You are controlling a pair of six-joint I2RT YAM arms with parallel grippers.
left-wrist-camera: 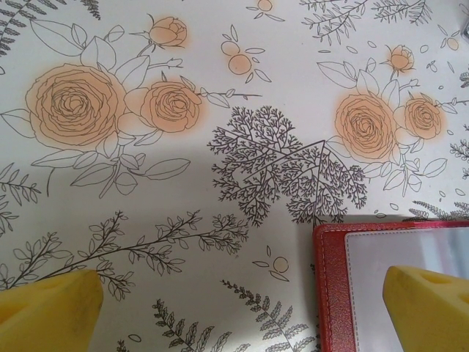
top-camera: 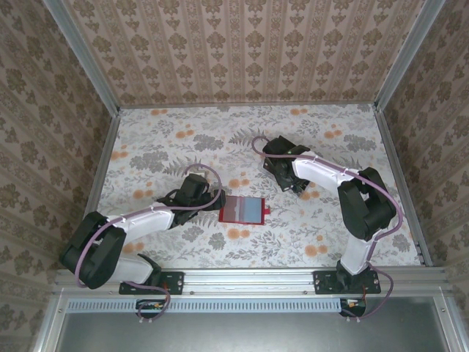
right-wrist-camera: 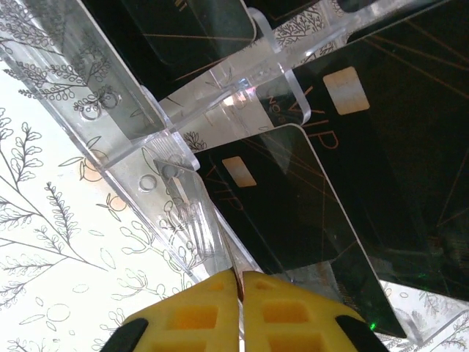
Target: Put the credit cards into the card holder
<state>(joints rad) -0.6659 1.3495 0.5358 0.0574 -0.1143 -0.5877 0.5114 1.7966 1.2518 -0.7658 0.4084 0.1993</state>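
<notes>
**Card pick-up at the rack.** The card holder (top-camera: 244, 210) is laid open, grey inner face up, near the middle of the table (top-camera: 330, 238), slightly toward its near edge. The credit cards (right-wrist-camera: 293, 213), black with pale chips, are stood in a clear rack (right-wrist-camera: 139, 139) beyond it, right of the table's middle. The right gripper (right-wrist-camera: 239, 282) is closed, fingertips pressed together, with a thin edge running into the seam between them. Whether that edge is a card's or the rack wall's cannot be told from the wrist view. The left gripper (left-wrist-camera: 242, 301) is spread wide and empty at the holder's left border, one finger over the inner face. For a clean lift, the pinch should be confirmed on a single card. That card should then be drawn out along its slot without tilting, so that neighbouring cards and the rack are not dragged.
</notes>
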